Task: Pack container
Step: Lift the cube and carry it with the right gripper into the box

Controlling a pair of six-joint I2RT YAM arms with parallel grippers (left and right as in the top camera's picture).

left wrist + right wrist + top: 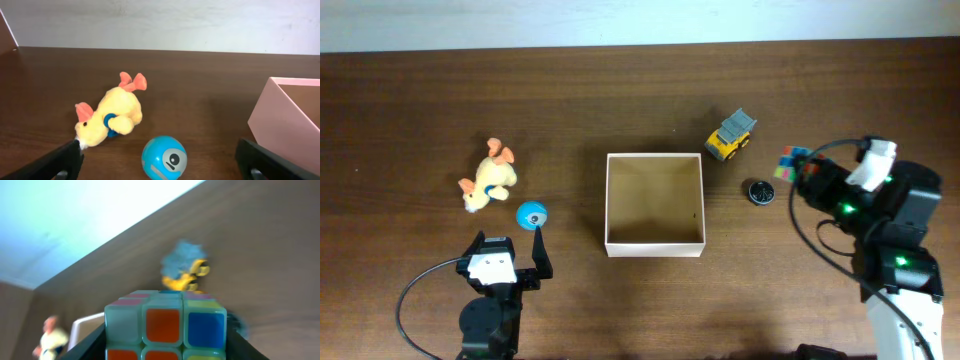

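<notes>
Your right claw (pixel 800 168) is clamped on the puzzle cube (pixel 167 327), well right of the container (pixel 655 247) — which sits in the middle of the bench (pixel 410 110). Your left claw (pixel 510 248) is spread wide apart — blue ball (pixel 531 214) just ahead, plush duck (pixel 488 185) beyond.

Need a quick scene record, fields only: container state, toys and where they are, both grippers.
container: centre of view, nothing inside
left gripper: open, holding nothing, just behind the blue ball
right gripper: shut on the Rubik's cube
left of container: plush duck, blue ball
right of container: yellow truck, black round object
</notes>
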